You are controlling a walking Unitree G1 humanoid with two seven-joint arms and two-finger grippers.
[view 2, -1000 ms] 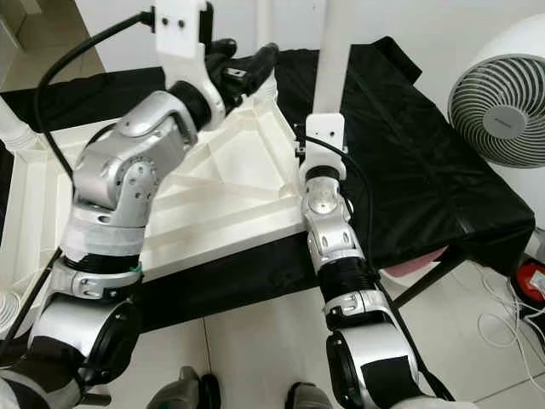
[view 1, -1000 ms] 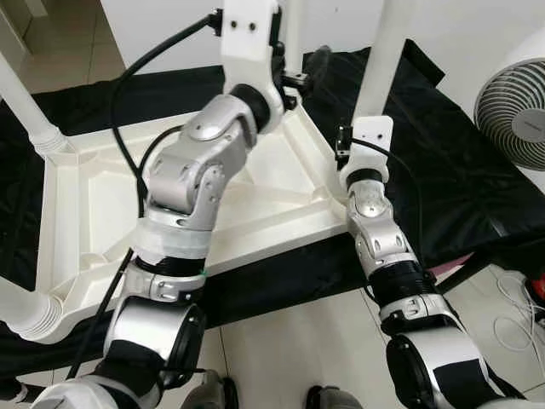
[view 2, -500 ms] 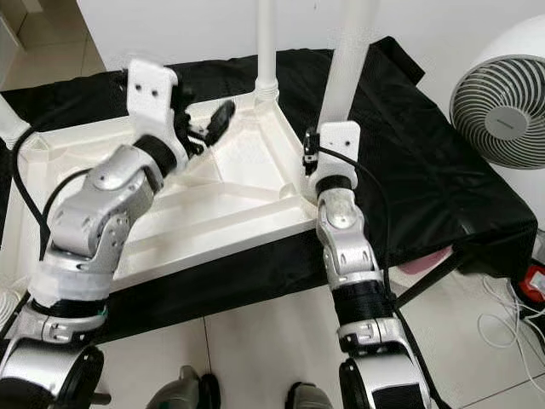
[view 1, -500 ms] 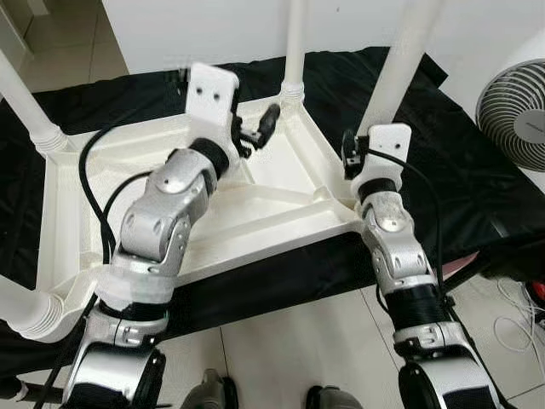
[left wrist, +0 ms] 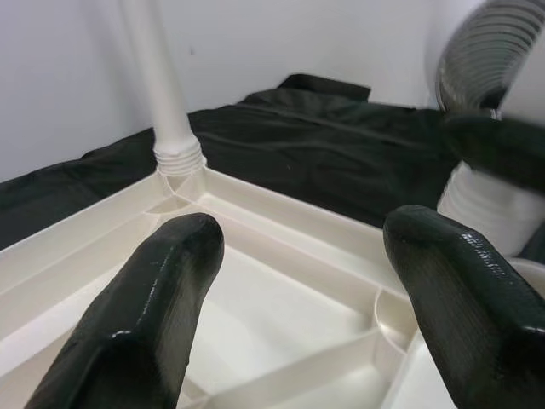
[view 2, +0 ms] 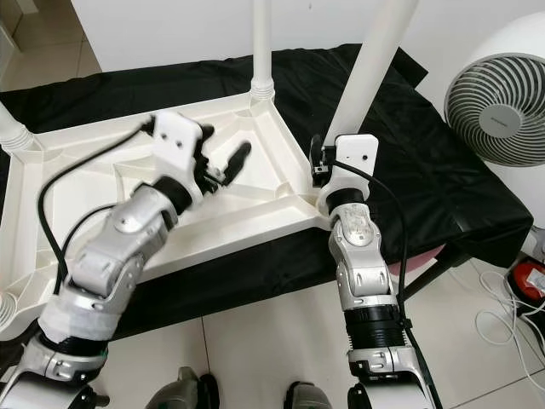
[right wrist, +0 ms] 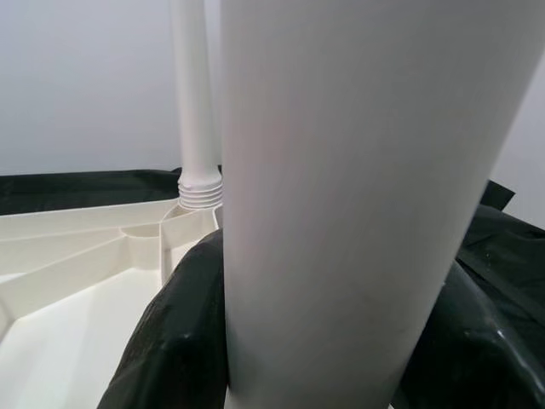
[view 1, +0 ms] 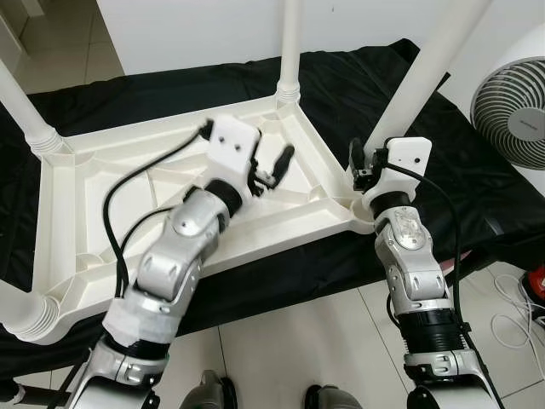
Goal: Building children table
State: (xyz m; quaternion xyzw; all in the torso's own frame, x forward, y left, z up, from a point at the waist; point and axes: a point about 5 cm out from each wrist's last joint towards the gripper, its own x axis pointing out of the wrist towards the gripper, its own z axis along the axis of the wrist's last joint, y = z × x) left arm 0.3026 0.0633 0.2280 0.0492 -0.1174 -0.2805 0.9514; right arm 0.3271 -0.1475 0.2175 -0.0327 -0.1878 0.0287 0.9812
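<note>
The white tabletop (view 1: 102,196) lies upside down on a black cloth (view 1: 477,196), with legs standing up from its corners. The right hand (view 2: 328,162) is at the near right corner, its 2 fingers closed around the leg (view 2: 375,68) there; its wrist view shows that leg (right wrist: 358,196) close up between the black fingers (right wrist: 174,349). The left hand (view 1: 277,166) hovers over the tabletop's underside, fingers spread wide and holding nothing. Its wrist view looks between the fingers (left wrist: 145,315) toward the far corner leg (left wrist: 162,85). A fan (view 2: 498,94) stands right of the tabletop.
</note>
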